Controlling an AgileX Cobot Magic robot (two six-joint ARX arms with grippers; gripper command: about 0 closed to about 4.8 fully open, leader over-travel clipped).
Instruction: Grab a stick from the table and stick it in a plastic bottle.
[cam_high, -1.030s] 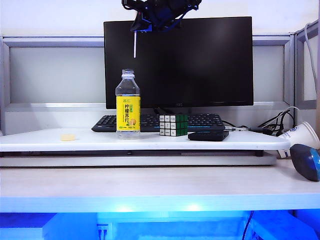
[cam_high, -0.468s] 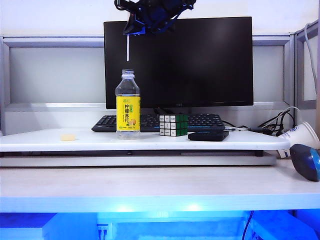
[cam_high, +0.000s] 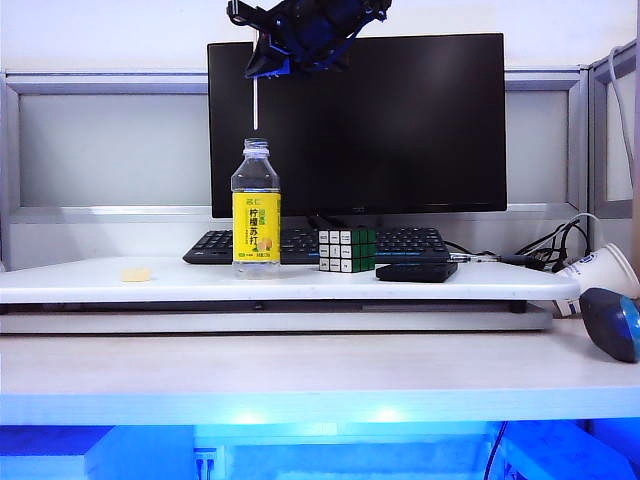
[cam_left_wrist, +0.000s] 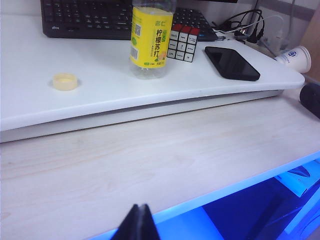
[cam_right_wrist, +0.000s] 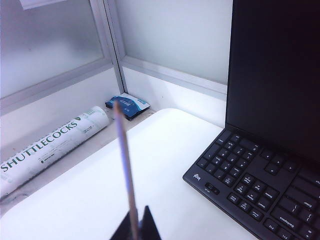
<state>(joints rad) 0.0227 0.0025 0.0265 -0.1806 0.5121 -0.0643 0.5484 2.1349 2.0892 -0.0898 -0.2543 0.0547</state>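
Right gripper (cam_high: 262, 72): I read its dark jaws as pressed together on the thin pale wooden stick (cam_high: 256, 104), pinching it near its middle (in the right wrist view the stick (cam_right_wrist: 125, 170) runs straight out from between the jaw tips (cam_right_wrist: 136, 227)).
Left gripper (cam_left_wrist: 136, 226): two dark tips pressed together with nothing between them, low over the front of the white desk top (cam_left_wrist: 150, 165).
Right arm pose: high at twelve o'clock in the exterior view, in front of the black monitor (cam_high: 400, 120), gripper pointing nearly level.
Stick: hangs upright, lower end just above the open neck of the small clear plastic bottle with the yellow label (cam_high: 256, 210), not inside.
Bottle: stands upright on the raised white shelf board (cam_high: 150, 285), at about nine o'clock from the colour-tiled puzzle cube (cam_high: 347, 250).
Hard to see: the right arm is cut off by the exterior frame's top edge; I cannot tell whether the stick sits exactly over the bottle mouth.
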